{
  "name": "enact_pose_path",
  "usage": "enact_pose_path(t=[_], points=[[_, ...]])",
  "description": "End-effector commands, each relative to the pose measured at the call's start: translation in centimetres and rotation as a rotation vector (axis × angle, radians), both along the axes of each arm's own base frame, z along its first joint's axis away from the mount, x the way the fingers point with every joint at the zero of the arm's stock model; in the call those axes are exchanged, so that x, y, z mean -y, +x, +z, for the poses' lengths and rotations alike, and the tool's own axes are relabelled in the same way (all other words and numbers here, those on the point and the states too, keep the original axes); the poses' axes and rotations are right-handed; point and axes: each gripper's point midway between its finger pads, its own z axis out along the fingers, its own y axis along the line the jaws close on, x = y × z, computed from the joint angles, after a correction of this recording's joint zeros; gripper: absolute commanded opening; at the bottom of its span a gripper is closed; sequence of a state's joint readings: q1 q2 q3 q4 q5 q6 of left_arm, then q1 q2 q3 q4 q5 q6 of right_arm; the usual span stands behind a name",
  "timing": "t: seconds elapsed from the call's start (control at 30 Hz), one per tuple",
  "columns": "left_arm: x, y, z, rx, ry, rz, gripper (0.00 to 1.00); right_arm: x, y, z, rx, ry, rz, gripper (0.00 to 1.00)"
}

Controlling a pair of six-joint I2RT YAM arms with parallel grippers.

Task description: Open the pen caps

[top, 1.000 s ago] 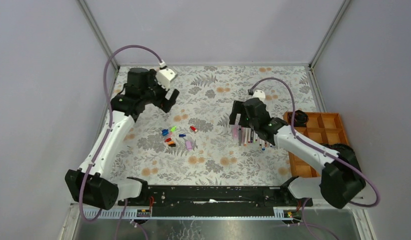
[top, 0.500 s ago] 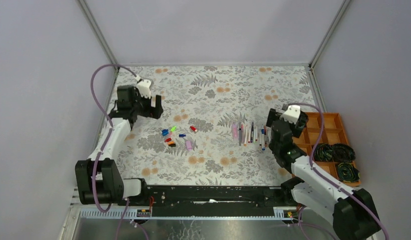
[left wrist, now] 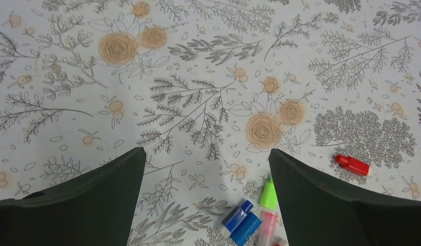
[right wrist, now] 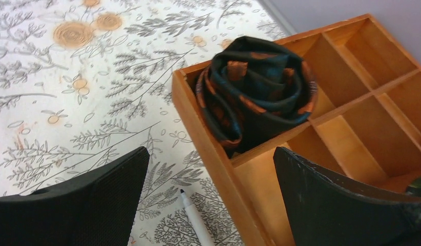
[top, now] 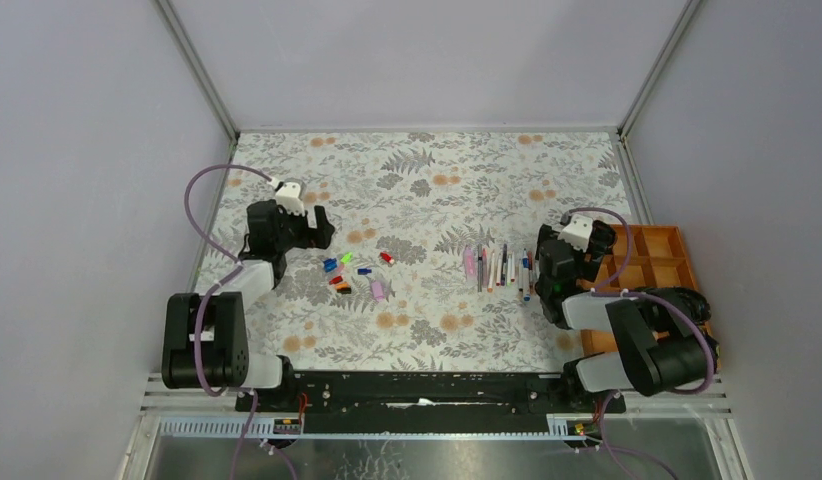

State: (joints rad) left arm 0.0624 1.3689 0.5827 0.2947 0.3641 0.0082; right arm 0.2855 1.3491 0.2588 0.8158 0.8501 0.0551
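Caps (top: 352,272) lay loose, pens (top: 502,268) to their right: I judged uncapping done | left gripper (left wrist: 207,154) beside caps, right gripper (right wrist: 211,151) far right of them, both wide open, empty

Black joints (top: 202,345), white links (top: 250,279), purple cables (top: 190,190), and seemingly textured black claw fingers (right wrist: 80,205)

My surface (top: 427,170): white, grey ferns, orange blooms
Pen caps (top: 364,271): blue, green, red, pink, orange
Pens (top: 490,270): mostly white barrels, some dark, one pink
Tray (right wrist: 208,136): orange-brown wood
Rolled cloth (right wrist: 257,87): dark green-black, orange spots
My fingers (left wrist: 80,205): black, both pairs
Walls (top: 427,60): plain pale lilac-grey
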Motion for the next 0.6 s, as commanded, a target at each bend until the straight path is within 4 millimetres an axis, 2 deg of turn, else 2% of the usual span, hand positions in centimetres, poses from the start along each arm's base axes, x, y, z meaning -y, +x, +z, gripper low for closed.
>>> enact_pose_path(t=[0.0, 0.23, 0.4, 0.53, 0.57], points=[[-0.7, 1.9, 1.8, 0.165, 0.008, 0.045, 0.99, -1.9, 3.7, 2.2, 0.111, 0.037, 0.110, 1.00], [-1.0, 1.0, 2.9, 0.342, 0.008, 0.075, 0.98, -1.2, 4.4, 1.4, 0.105, 0.037, 0.124, 1.00], [-0.8, 0.1, 2.5, 0.385, 0.011, 0.059, 0.98, -0.7, 4.7, 1.0, 0.116, 0.054, 0.135, 1.00], [-0.3, -1.6, 1.3, 0.453, 0.011, 0.036, 0.99, -0.7, 4.4, 1.0, 0.158, 0.106, 0.160, 1.00], [0.0, -1.7, 1.7, 0.484, 0.012, 0.018, 0.99, -0.8, 4.7, 0.8, 0.149, 0.109, 0.170, 1.00]])
